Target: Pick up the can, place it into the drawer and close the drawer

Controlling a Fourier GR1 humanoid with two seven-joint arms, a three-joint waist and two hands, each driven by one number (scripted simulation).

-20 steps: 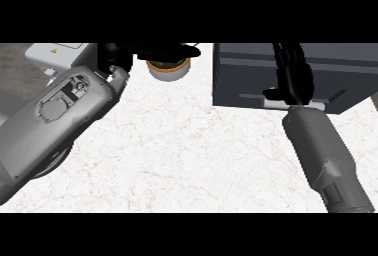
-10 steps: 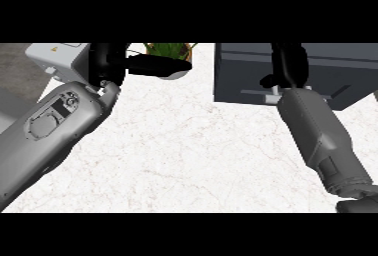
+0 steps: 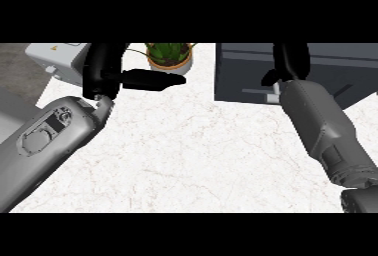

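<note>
White marble counter [image 3: 192, 150] fills the near ground, bare between my two grey forearms. My left hand [image 3: 111, 75] sits at the far left; its palm rises dark and one finger or the thumb juts right toward the plant [image 3: 170, 54]. I can't tell whether it is clenched round anything, and I can't see the can at all: it may be hidden in the drawer, but nothing shows it. My right hand [image 3: 290, 62] reaches far right over the drawer [image 3: 251, 70], a dark grey box whose front faces me, with a pale handle just left of my wrist. Its fingers run up out of view, so I can't tell whether they are released or curled. I judge the step to be the end of closing the drawer, with drawing back left to do. Next I'd want my hands drawn back from the shut drawer. Past the left hand stands a pale grey box [image 3: 63, 62], at the counter's far left corner; beyond that edge the floor looks dull grey. The plant in its light pot stands at the far edge between box and drawer.
</note>
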